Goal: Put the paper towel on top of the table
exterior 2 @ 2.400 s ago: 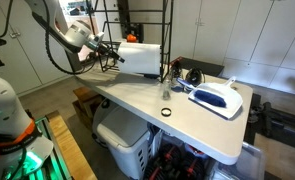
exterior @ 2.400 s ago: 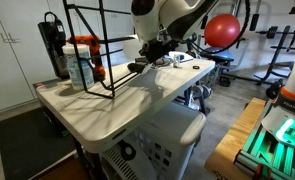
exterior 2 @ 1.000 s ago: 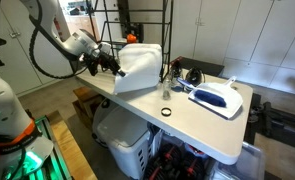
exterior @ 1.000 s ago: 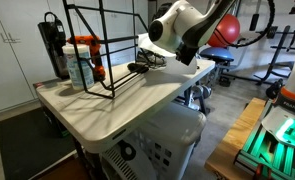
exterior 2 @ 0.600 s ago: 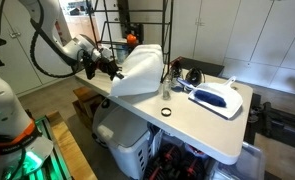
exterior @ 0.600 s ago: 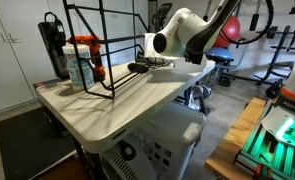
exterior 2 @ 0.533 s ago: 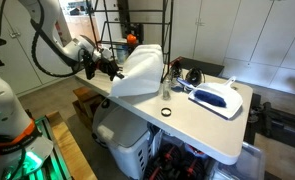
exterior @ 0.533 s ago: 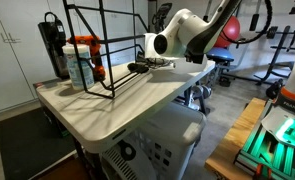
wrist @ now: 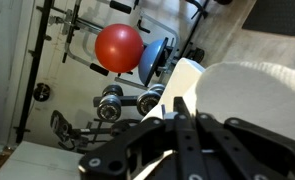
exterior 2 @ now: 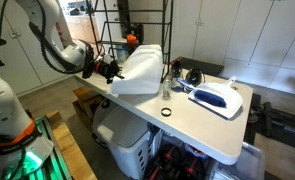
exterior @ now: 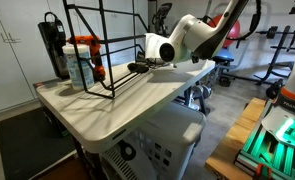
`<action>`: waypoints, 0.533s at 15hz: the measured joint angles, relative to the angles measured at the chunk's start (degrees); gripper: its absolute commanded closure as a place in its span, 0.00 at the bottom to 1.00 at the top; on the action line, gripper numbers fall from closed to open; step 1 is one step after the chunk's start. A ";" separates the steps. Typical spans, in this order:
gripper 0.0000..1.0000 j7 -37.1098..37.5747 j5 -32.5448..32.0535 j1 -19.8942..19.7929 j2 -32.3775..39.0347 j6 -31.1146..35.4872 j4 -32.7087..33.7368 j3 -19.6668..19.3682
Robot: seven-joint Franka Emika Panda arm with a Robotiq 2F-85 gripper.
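The fingers [exterior 2: 110, 70] sit at the end of the paper towel [exterior 2: 137, 72]. They are shut, seemingly on a thin edge of it; the wrist view shows them close together with the roll just beside them. The paper towel hangs on the wire rack above the surface [exterior 2: 202, 125], its sheet drawn out.

Judged step: pulling the sheet out from the roll, fingers shut. The next move calls for keeping the fingers shut and pulling the sheet further.
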 measured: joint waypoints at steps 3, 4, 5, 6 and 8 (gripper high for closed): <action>0.99 -6.23 -0.20 0.05 -0.15 -0.01 -1.35 0.39; 0.99 -7.52 -0.20 0.05 -0.25 0.11 -1.67 0.48; 0.99 -8.27 -0.20 0.05 -0.37 0.16 -1.84 0.57; 0.99 -8.68 -0.20 0.05 -0.47 0.17 -1.92 0.61; 0.99 -9.03 -0.20 0.05 -0.57 0.19 -1.93 0.64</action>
